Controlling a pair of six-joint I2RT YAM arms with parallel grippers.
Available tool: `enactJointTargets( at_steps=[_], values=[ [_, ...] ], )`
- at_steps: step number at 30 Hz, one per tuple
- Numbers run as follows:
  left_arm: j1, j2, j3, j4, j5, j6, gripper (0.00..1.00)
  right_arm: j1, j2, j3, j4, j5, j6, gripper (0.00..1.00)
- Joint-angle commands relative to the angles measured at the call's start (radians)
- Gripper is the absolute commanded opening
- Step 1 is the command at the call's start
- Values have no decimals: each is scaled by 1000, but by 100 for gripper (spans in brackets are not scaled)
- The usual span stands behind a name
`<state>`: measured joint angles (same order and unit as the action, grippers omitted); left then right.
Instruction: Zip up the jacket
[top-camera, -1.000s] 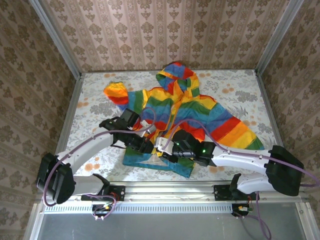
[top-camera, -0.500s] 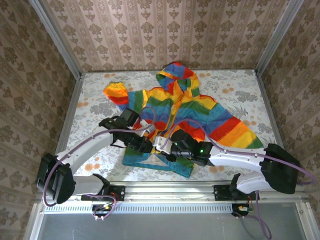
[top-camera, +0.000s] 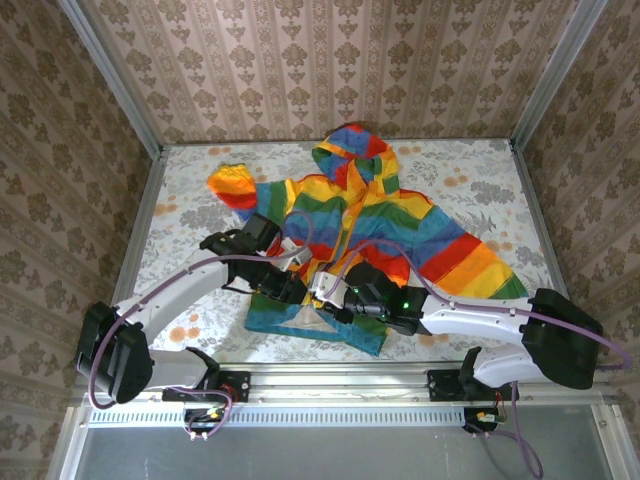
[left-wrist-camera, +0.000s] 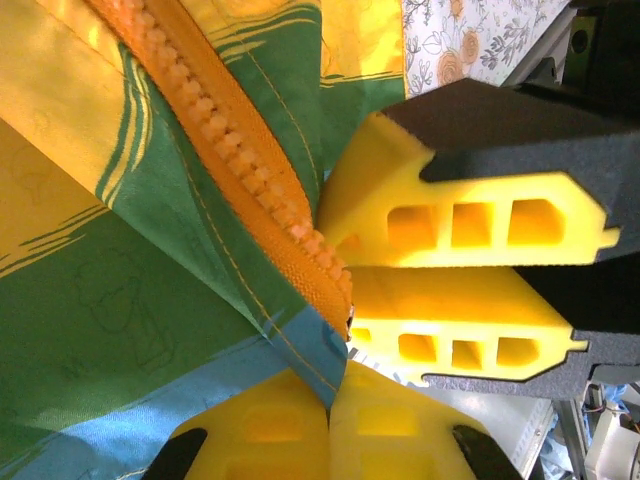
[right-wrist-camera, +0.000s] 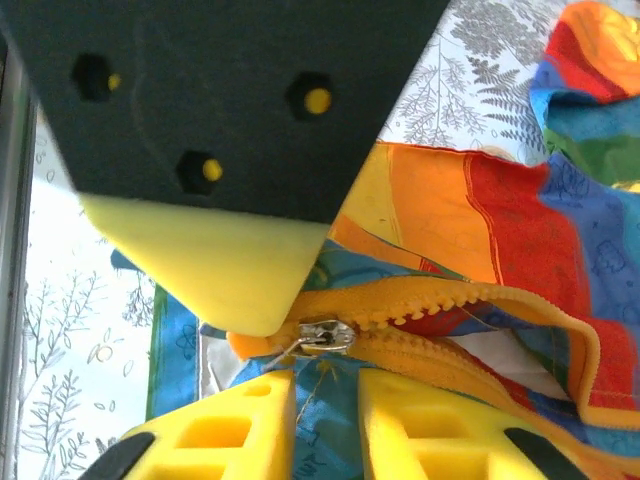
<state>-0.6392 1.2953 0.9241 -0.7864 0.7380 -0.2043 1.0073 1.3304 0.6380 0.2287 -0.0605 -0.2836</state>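
Near edge, hem: my left gripper (left-wrist-camera: 330, 400) has its pads pressed together on the blue bottom corner of the jacket (top-camera: 350, 215), just beside the lower end of the orange zipper (left-wrist-camera: 230, 170).
Right gripper: my right gripper (right-wrist-camera: 325, 395) meets it tip to tip, over the cloth at the zipper's foot, with a small gap between its pads.
Slider: the metal slider (right-wrist-camera: 325, 335) sits at the very bottom of the teeth, just past my right fingertips and not in my grip.
Farther up: beyond the slider the two rows of teeth part, and the front runs toward the hood (top-camera: 355, 150) at the far side of the surface (top-camera: 470, 170).
Risk, slider: if the tapes are not seated squarely in it, I judge a pull would jam it or leave the teeth split behind.
Risk, hem: thin cloth could slip from my left pinch, so the whole jacket would drag along instead of zipping.
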Motion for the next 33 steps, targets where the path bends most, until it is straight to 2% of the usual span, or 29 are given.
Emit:
enactJointTargets(
  at_steps=[1, 23, 25, 30, 33],
  values=[
    [-2, 1, 30, -37, 33, 22, 0, 4, -15, -5, 50, 15, 8, 29],
    [6, 21, 57, -64, 26, 29, 0, 10, 42, 8, 91, -46, -14, 41],
    [6, 24, 61, -68, 23, 29, 0, 10, 48, 7, 100, -28, -10, 37],
    [7, 27, 73, -86, 11, 31, 0, 10, 27, -22, 135, 38, 0, 13],
    [7, 31, 78, -92, 8, 31, 0, 10, 5, -41, 149, 64, -3, 9]
  ],
)
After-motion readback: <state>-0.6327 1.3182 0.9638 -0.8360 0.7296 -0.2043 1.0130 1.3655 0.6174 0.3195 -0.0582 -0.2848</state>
